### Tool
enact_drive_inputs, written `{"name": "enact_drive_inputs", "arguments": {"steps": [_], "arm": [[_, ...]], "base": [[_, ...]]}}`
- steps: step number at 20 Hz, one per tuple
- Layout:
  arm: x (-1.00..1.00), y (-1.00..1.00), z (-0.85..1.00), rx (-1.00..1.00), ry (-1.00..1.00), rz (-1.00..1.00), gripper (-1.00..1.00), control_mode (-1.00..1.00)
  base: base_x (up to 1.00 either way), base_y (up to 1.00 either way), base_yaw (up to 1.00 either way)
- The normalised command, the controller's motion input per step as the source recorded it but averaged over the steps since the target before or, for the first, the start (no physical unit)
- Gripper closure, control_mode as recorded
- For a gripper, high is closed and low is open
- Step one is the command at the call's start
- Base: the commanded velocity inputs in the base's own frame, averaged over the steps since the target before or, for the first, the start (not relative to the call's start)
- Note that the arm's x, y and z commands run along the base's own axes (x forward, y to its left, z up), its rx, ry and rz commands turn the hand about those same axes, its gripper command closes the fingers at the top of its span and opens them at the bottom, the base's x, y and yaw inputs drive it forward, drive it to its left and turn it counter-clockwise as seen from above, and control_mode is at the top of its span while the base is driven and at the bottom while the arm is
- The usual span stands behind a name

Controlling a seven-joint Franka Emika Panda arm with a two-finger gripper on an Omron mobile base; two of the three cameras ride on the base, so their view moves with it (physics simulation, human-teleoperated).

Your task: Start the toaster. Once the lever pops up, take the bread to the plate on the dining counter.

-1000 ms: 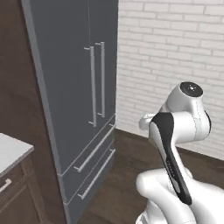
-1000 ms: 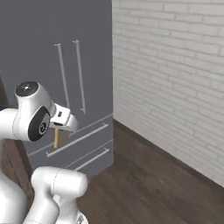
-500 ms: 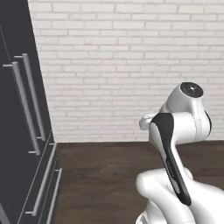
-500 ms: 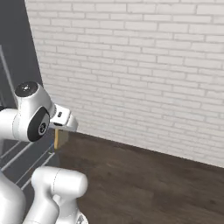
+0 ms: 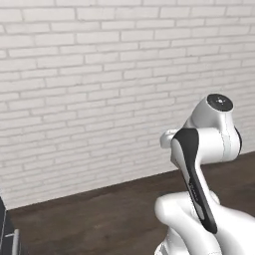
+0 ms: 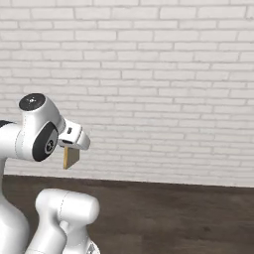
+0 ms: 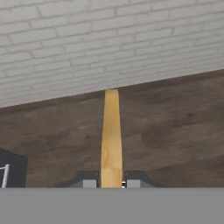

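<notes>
Your hand (image 7: 111,183) is clamped on the bread (image 7: 111,135), which stands on edge between the fingers. In the right base view the slice (image 6: 70,157) hangs beside the arm, above dark wood floor (image 6: 173,213), facing a white brick wall (image 6: 149,74).

Brick wall (image 5: 99,74): white, with pale grey mortar lines in a running-bond pattern. Floor (image 6: 173,213): dark brown wood planks with a faint grain. Bread (image 7: 111,135): pale tan to golden yellow along its edge; tan in the right base view (image 6: 71,157). End effector (image 7: 111,180): dark grey finger tips. Arm (image 5: 209,134): white shells with black joint panels. Cabinet corner (image 7: 11,170): near-black, with a light grey handle.
</notes>
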Motion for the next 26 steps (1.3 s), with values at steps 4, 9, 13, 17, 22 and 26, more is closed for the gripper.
{"name": "enact_drive_inputs", "arguments": {"steps": [4, 9, 13, 17, 22, 26], "arm": [[0.00, 0.00, 0.00, 0.00, 0.00, 0.00, 1.00, 1.00], [0.00, 0.00, 0.00, 0.00, 0.00, 0.00, 1.00, 1.00], [0.00, 0.00, 0.00, 0.00, 0.00, 0.00, 1.00, 1.00], [0.00, 0.00, 0.00, 0.00, 0.00, 0.00, 1.00, 1.00], [0.00, 0.00, 0.00, 0.00, 0.00, 0.00, 1.00, 1.00], [0.00, 0.00, 0.00, 0.00, 0.00, 0.00, 1.00, 1.00]], "base": [[1.00, 0.00, -0.41], [0.94, 0.00, -0.47], [0.75, 0.00, -0.59], [0.62, 0.00, -0.67], [0.56, 0.00, -0.70], [0.63, 0.00, -0.69]]}}
